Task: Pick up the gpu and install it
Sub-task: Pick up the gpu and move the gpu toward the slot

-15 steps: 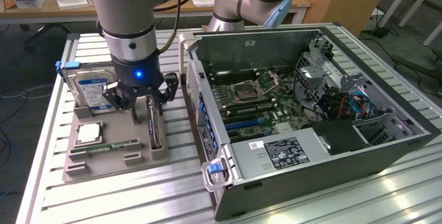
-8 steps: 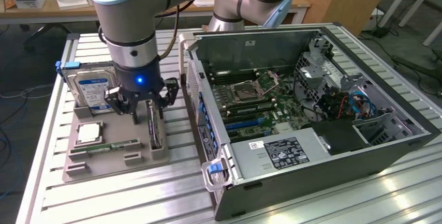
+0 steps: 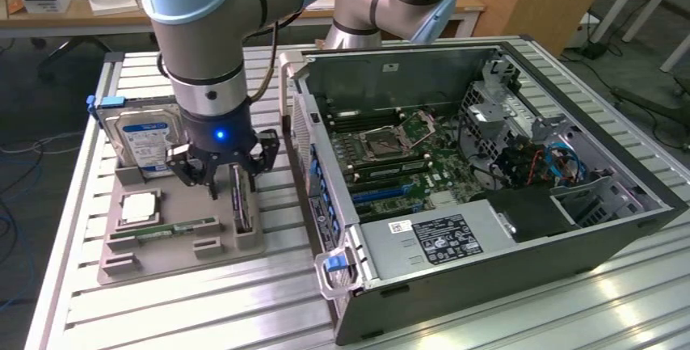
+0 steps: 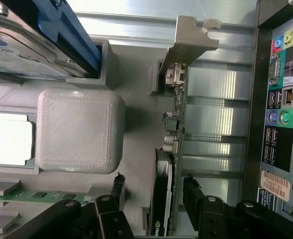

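The gripper (image 3: 229,184) hangs low over a grey tray (image 3: 161,263) that sits on a ribbed metal table (image 3: 194,314), just beside the open computer case (image 3: 539,273). Its fingers (image 4: 117,189) are spread wide and grasp nothing. In the wrist view they stand one on each side of the gpu (image 4: 170,124), with a gap showing between each finger and the card.

The gpu (image 3: 242,212) stands on its long edge in a slot of the tray, on the side of the tray nearest the case. Its silver end bracket (image 4: 191,42) points away from the gripper, and small connectors line the card's upper edge. The dark face of the card shows right between the fingertips.

Other parts share the tray. A hard drive (image 3: 140,136) with a blue label stands tilted at the tray's far end, held in a blue frame (image 4: 71,30). A square processor chip (image 3: 140,207) lies flat near the middle, and a narrow green memory stick (image 3: 178,227) lies in a groove towards the near end. In the wrist view a white textured block (image 4: 79,129) sits between the chip and the gpu.

The case lies on its side on the exterior view's right, its cover off, with the green main board (image 3: 399,156) exposed inside. Its rear panel of coloured ports (image 4: 280,99) faces the tray
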### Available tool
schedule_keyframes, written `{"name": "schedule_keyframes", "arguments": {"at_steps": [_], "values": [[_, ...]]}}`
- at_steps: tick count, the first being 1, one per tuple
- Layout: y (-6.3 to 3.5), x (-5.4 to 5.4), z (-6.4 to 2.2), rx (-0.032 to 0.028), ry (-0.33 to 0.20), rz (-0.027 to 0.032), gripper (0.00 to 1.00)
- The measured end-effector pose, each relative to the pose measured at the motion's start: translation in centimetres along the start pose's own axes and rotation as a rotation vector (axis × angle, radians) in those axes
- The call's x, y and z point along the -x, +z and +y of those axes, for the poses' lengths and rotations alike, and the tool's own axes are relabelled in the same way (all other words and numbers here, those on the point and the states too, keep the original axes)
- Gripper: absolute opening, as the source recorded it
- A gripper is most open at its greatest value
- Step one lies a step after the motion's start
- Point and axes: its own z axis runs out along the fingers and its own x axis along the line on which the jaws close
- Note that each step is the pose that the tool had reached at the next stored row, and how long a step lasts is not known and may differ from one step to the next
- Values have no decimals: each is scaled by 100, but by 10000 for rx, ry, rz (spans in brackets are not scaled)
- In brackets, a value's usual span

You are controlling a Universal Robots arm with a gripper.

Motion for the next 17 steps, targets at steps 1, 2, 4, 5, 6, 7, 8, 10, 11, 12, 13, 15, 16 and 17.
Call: {"name": "schedule_keyframes", "arguments": {"at_steps": [1, 2, 4, 5, 6, 7, 8, 10, 11, 12, 13, 15, 16, 17], "values": [[17, 0, 0, 0, 1, 0, 59], [24, 0, -1, 0, 1, 0, 59], [24, -1, -1, -1, 2, 1, 59], [24, 0, -1, -1, 2, 0, 59], [24, 0, -1, -1, 1, 0, 59], [25, 0, -1, 0, 1, 0, 59], [27, 7, -1, 1, 0, -2, 59], [31, 20, -2, 1, 8, -2, 59], [32, 27, -2, 1, 26, -3, 59], [33, 28, -2, 1, 42, -3, 59], [32, 29, -2, -1, 45, -1, 59], [31, 29, -2, -2, 49, -1, 59], [32, 30, -2, -1, 48, -2, 59], [32, 30, -2, -1, 48, -2, 59]]}}
